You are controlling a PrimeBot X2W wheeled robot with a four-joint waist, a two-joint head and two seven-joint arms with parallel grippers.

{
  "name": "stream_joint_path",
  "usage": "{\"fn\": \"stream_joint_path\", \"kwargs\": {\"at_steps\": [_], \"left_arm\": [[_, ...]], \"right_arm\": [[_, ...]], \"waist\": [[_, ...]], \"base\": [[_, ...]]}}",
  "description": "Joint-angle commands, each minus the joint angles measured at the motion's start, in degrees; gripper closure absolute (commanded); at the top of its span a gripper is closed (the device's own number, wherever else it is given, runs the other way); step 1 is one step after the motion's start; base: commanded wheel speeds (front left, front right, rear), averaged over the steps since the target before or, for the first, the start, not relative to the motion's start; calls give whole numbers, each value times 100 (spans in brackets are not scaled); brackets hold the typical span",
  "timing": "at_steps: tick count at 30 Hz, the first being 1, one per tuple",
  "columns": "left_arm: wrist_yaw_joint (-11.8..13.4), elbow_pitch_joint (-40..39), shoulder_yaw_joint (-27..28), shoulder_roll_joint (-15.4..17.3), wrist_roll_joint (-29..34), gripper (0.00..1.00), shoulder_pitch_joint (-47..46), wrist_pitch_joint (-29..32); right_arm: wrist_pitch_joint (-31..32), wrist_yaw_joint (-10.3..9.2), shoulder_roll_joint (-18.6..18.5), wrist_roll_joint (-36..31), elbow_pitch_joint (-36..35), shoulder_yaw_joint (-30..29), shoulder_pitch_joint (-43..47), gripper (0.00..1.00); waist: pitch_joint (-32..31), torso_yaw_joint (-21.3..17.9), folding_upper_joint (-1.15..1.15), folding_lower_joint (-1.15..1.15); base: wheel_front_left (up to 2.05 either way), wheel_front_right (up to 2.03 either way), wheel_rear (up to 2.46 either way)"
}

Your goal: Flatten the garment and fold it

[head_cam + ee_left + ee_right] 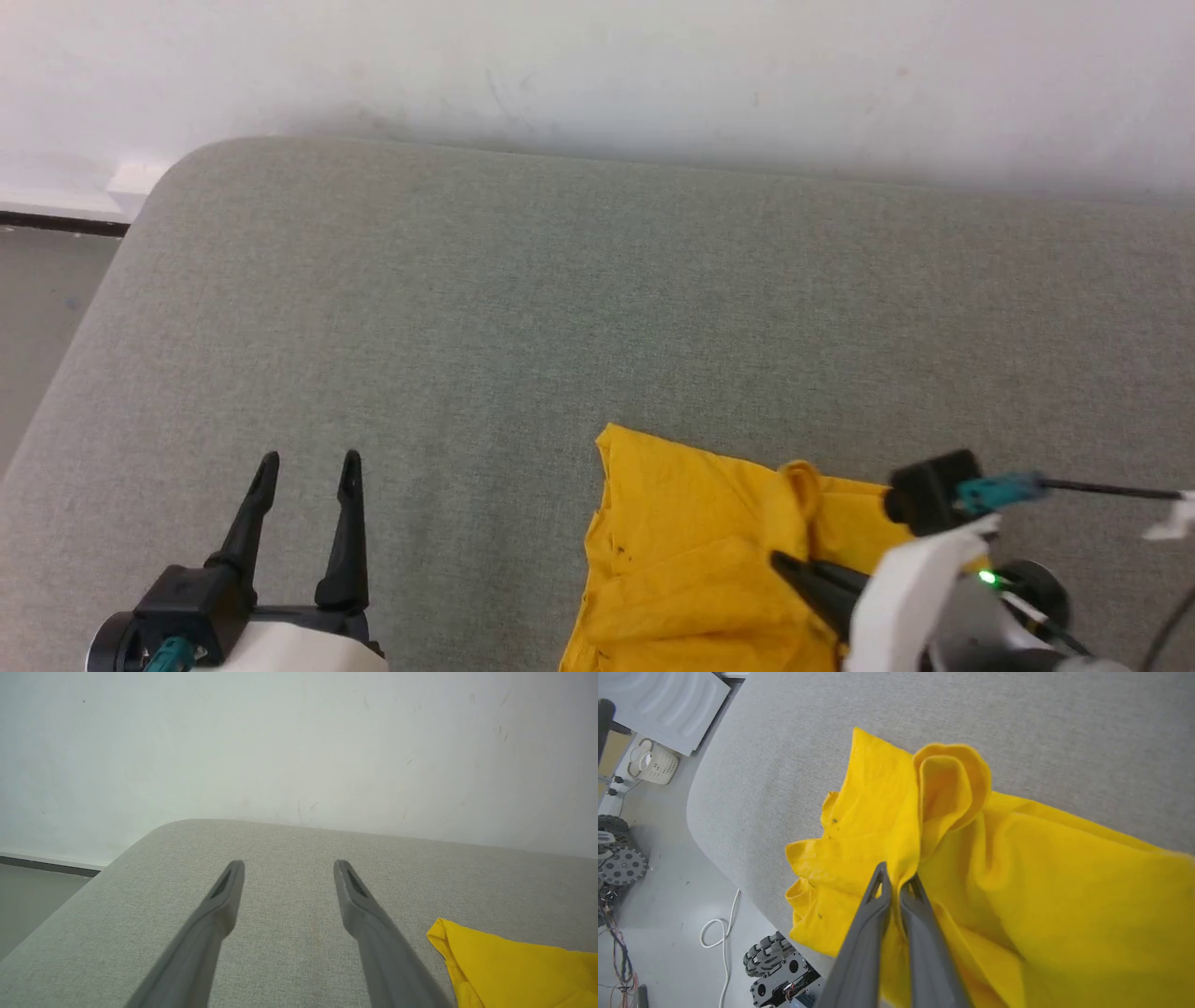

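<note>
The garment [681,551], a bright yellow T-shirt with small dark holes, lies crumpled at the near right of the grey cushioned surface [560,308]. My right gripper [896,882] is shut on a raised fold of the garment [1017,872], and its dark fingers show over the cloth in the head view [789,563]. A loop of fabric [950,779] stands up just beyond the pinch. My left gripper [308,462] stands open over bare cushion to the left of the garment, well apart from it. In the left wrist view the left gripper [287,864] holds nothing, and a garment corner [495,961] lies at the lower right.
A white wall [597,65] runs along the far edge of the cushion. The cushion's rounded corner [177,168] drops to the floor at the left. Below the near edge stand a wheeled base [780,970], a white cable [721,928] and a white basket [651,763].
</note>
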Motion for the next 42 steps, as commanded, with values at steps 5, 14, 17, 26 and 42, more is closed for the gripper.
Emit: {"fn": "stream_joint_path", "kwargs": {"at_steps": [5,14,17,26,42], "left_arm": [[-63,74,-71,-63,-38,0,-146,-5],[-165,270,-137,-213,-78,0,-312,-61],[-205,346,-149,-262,-86,0,-364,-82],[-336,563,-245,-413,-87,0,-568,-115],[-314,526,-61,-357,-94,0,-428,-149]], "right_arm": [[-33,-5,15,-96,454,932,-769,100],[-105,-5,16,-547,1594,1831,-1768,100],[-59,-5,16,-733,2077,2128,-2078,100],[-55,-5,16,-1053,3237,2637,-2562,73],[-1172,-5,16,-581,1256,549,-1586,0]], "waist": [[40,107,0,0],[193,213,0,0],[228,225,0,0],[269,302,0,0],[328,-129,0,0]], "base": [[0,0,0],[0,0,0],[0,0,0],[0,0,0],[0,0,0]]}}
